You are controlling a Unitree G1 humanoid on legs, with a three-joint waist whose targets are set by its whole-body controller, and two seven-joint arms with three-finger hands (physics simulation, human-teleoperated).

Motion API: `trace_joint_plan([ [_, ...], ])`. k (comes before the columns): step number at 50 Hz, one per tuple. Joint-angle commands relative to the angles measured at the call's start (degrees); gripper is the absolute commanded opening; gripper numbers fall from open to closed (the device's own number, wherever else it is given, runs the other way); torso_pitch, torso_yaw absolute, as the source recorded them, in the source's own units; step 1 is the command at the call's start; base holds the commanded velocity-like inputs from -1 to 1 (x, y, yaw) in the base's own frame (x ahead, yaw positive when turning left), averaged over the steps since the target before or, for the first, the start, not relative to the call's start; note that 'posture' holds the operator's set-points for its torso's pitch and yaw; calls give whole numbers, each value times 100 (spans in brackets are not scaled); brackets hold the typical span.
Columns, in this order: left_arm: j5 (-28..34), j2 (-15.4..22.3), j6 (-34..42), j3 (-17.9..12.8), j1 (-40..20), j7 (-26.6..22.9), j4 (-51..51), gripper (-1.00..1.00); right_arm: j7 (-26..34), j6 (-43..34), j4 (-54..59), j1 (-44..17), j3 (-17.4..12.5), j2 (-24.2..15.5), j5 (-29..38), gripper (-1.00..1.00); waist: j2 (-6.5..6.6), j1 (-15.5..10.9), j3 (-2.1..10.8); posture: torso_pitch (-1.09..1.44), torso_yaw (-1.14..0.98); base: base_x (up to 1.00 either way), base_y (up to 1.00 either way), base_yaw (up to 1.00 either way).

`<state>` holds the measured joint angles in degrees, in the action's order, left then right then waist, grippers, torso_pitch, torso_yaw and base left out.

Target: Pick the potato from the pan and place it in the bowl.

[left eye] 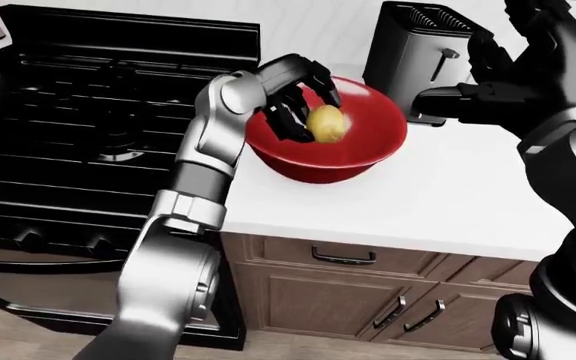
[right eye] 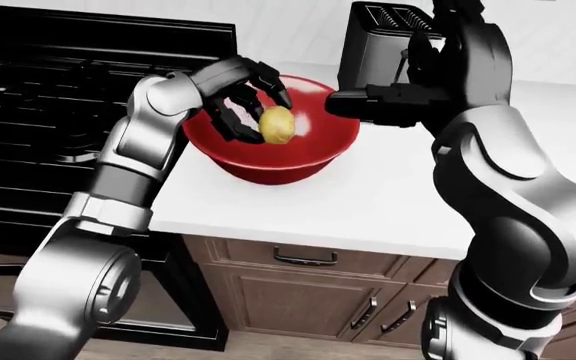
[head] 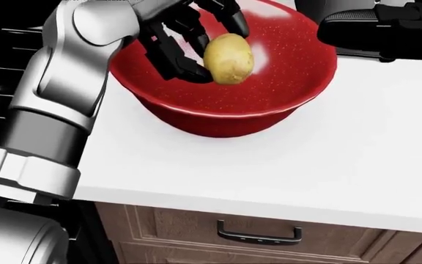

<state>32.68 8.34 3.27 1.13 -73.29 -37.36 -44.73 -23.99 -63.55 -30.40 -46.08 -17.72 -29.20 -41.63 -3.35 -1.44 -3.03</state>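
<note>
Far left there's the black stove, matte grates with a glossy front panel, and I can't really make out the pan from here, maybe just a grey sliver at the top-left edge of the left-eye view.

The left arm is brushed-silver shells with dark joints, reaching over the table edge. The left hand has its black fingers curled round the potato, one hooked over the top and the others cupping its left side, so it's holding it, not just hovering around it.

The bit that matters: the potato sits to the right of the palm, over the inside of the bowl, above the floor of it rather than resting in it as far as I can tell. Its long axis runs roughly up-down in the head view, a touch tilted. So I'd guess the next thing is just letting the fingers spread and it drops straight in. It's rounded, so it might roll a little, but the walls are deep.

Potato is dull yellow-tan and lumpy-oval. Bowl is glossy red with fine speckles, round, standing on the smooth white table.

Further right is a dark toaster, then the right hand, all black and well away from the bowl, with one finger stretched out flat toward it. It's holding nothing.
</note>
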Motion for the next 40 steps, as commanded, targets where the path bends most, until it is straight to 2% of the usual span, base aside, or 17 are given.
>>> trace_joint_plan([
  [1, -44, 47, -102, -71, -252, 90, 234, 5, 3, 166, -105, -156, -87, -78, 34, 100, -18, -2, 181, 0, 0, 0, 0, 0],
  [11, -68, 67, -101, -93, -315, 107, 214, 15, 2, 149, -127, -151, -90, -63, 44, 100, -18, -6, 180, 0, 0, 0, 0, 0],
  [13, -87, 75, -92, -108, -348, 117, 206, 28, 4, 147, -126, -158, -94, -63, 44, 100, -16, -5, 178, 0, 0, 0, 0, 0],
  [17, -143, 121, -107, -146, -457, 182, 109, 27, -13, 116, -142, -171, -93, -55, 35, 100, -17, -4, 180, 0, 0, 0, 0, 0],
  [24, -521, 344, 65, -392, -882, 584, -153, 46, -125, -5, -183, -310, -51, 22, -10, 100, -6, 3, 177, 0, 0, 0, 0, 0],
  [27, -649, 504, 53, -429, -1063, 793, -271, 58, -103, 94, -148, -260, 65, 81, 67, 100, 10, 12, 168, 0, 0, 0, 0, 0],
  [32, -992, 634, 278, -543, -1249, 957, -226, 73, -104, -40, 28, -614, 173, 89, 143, 100, 39, 20, 167, 0, 0, 0, 0, 0],
  [33, -978, 711, 272, -502, -1283, 985, -234, 79, -96, -67, 116, -741, 193, 64, 174, 100, 45, 22, 168, 0, 0, 0, 0, 0],
  [34, -1033, 773, 303, -539, -1348, 1021, -229, 100, -76, -52, 208, -839, 224, 42, 231, 100, 52, 22, 164, 0, 0, 0, 0, 0],
  [40, -1261, 1055, 618, -668, -1271, 1360, 216, 100, 190, 110, 826, -1451, 543, 18, 723, 100, 99, 48, 133, 0, 0, 0, 0, 0],
])
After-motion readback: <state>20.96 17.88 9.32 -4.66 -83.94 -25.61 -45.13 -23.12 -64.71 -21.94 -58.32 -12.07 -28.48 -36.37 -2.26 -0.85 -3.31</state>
